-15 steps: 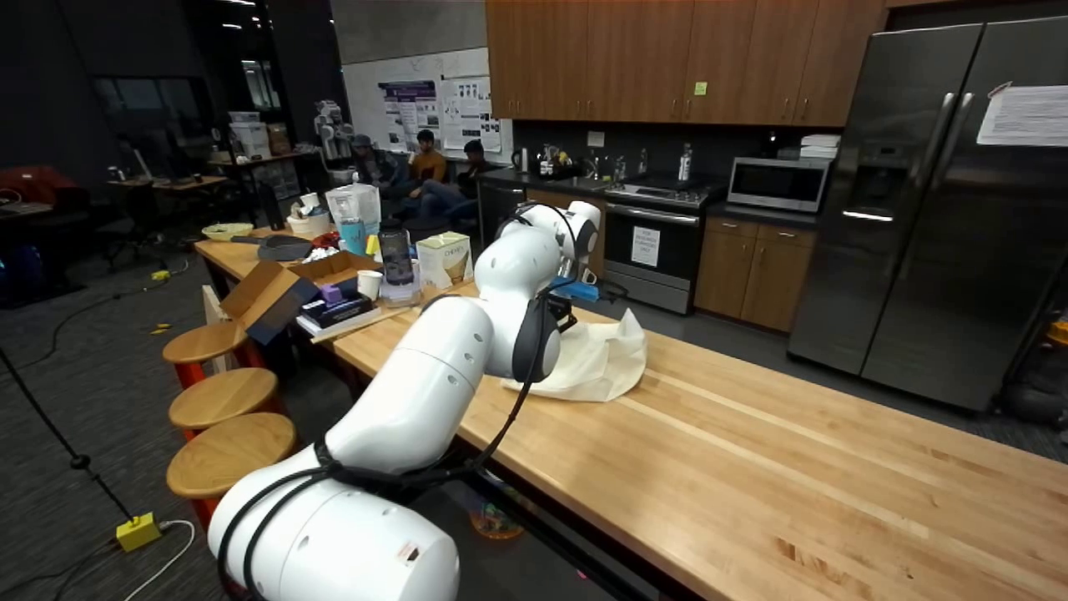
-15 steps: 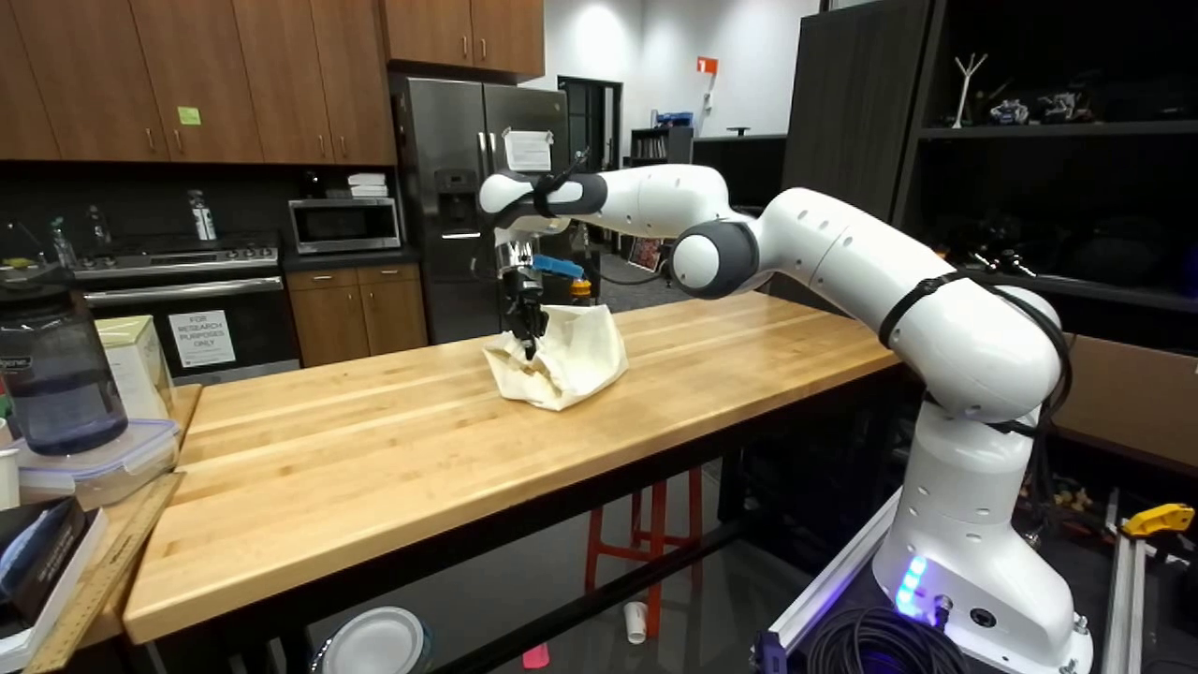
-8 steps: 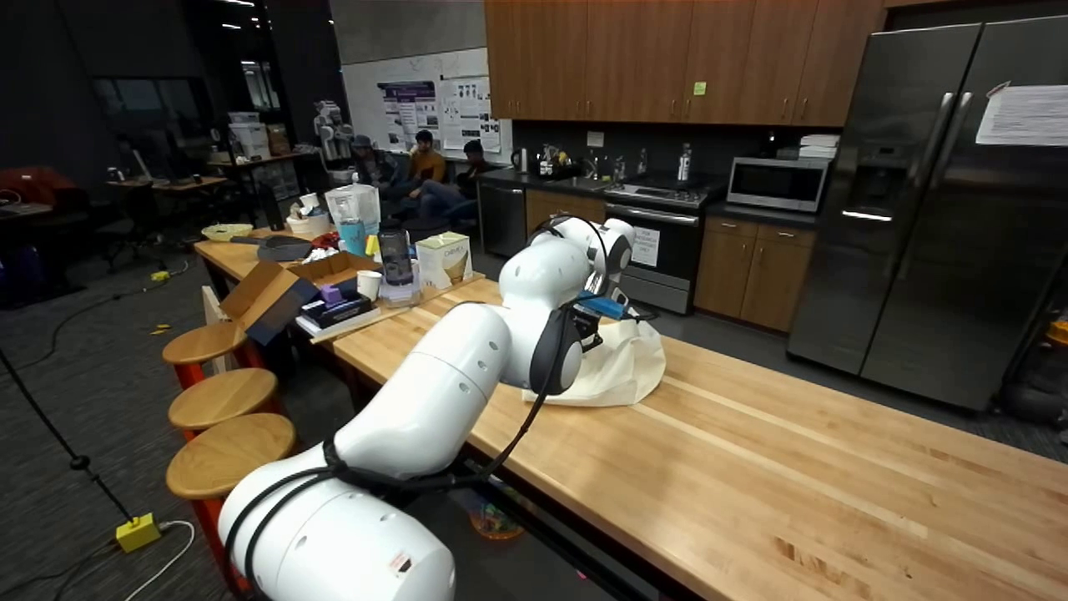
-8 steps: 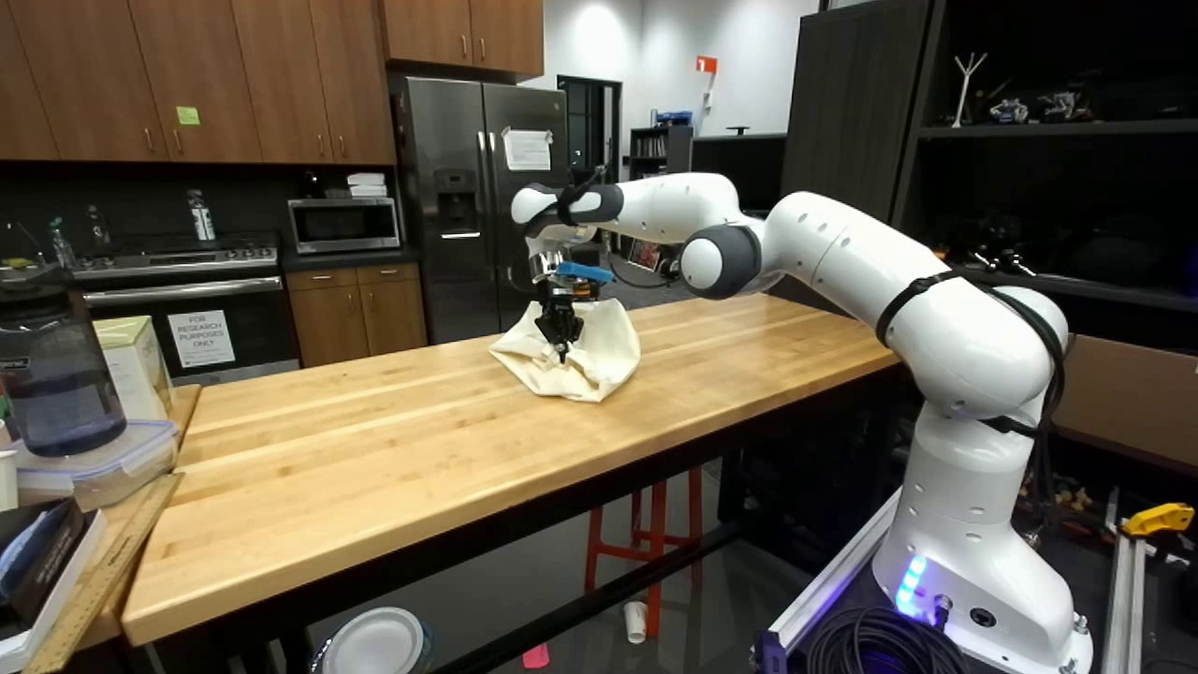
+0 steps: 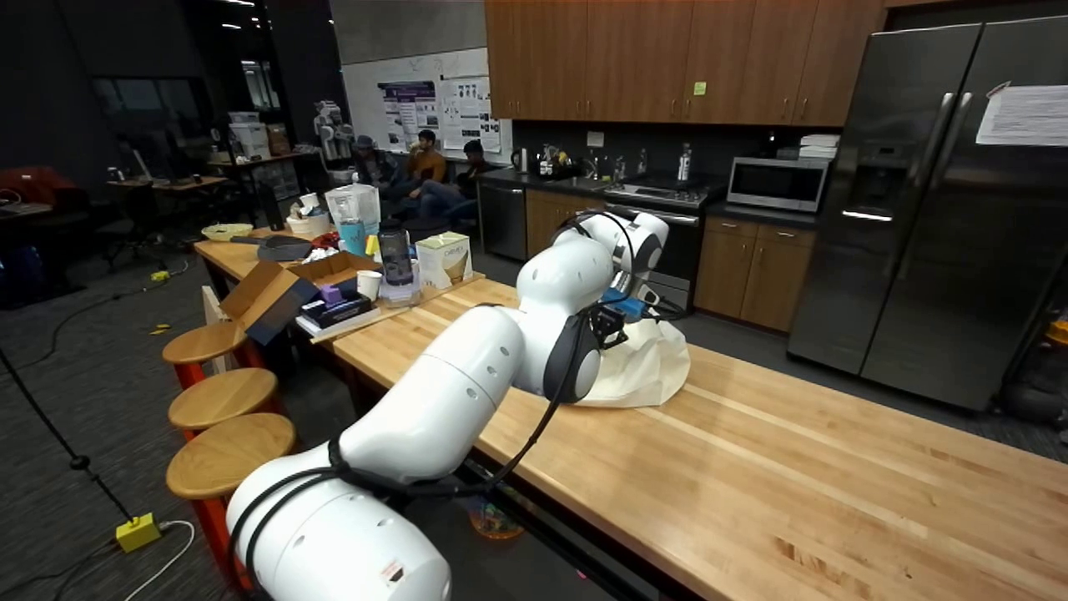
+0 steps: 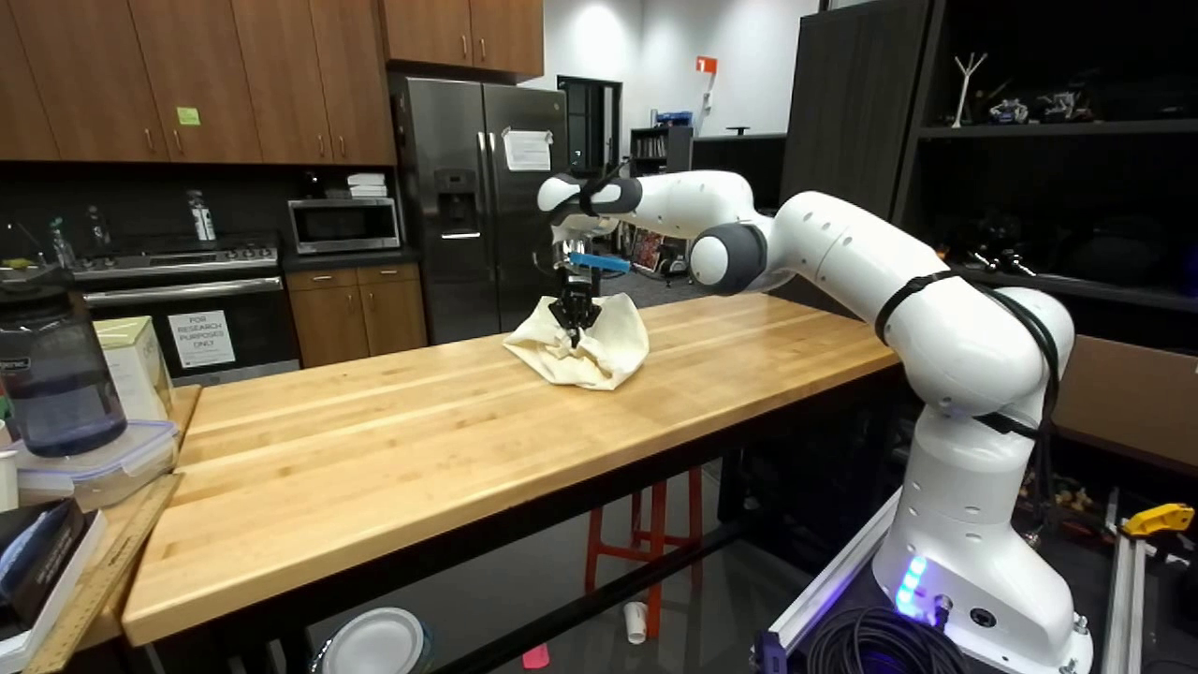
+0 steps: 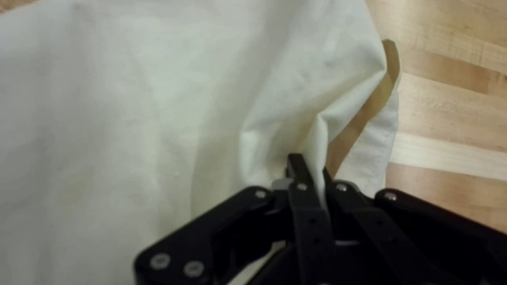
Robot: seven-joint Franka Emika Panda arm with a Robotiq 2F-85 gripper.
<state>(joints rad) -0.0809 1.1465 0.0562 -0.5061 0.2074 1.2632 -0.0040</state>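
Note:
A cream cloth, crumpled and with a dark gap between its folds, lies on the wooden table. It shows in both exterior views (image 5: 655, 367) (image 6: 620, 342) and fills much of the wrist view (image 7: 119, 118). My black gripper (image 7: 311, 168) points down and is shut on a raised fold of the cloth, which stands between its two fingertips. The gripper also shows in an exterior view (image 6: 574, 339) over the middle of the cloth. In an exterior view (image 5: 616, 338) it is partly hidden by the arm. The rest of the cloth rests on the table.
The long wooden table (image 6: 374, 487) carries a boxed item (image 5: 445, 259), a dark pitcher (image 5: 395, 255), a paper cup (image 5: 369, 284) and an open cardboard box (image 5: 271, 296) at one end. Stools (image 5: 229, 455) stand along its side. A stove (image 6: 187, 300) and fridge (image 6: 449, 206) stand behind.
The gripper and the cloth have moved together across the table, rightward in both exterior views. The cloth slides along the tabletop with its fold in the fingers.

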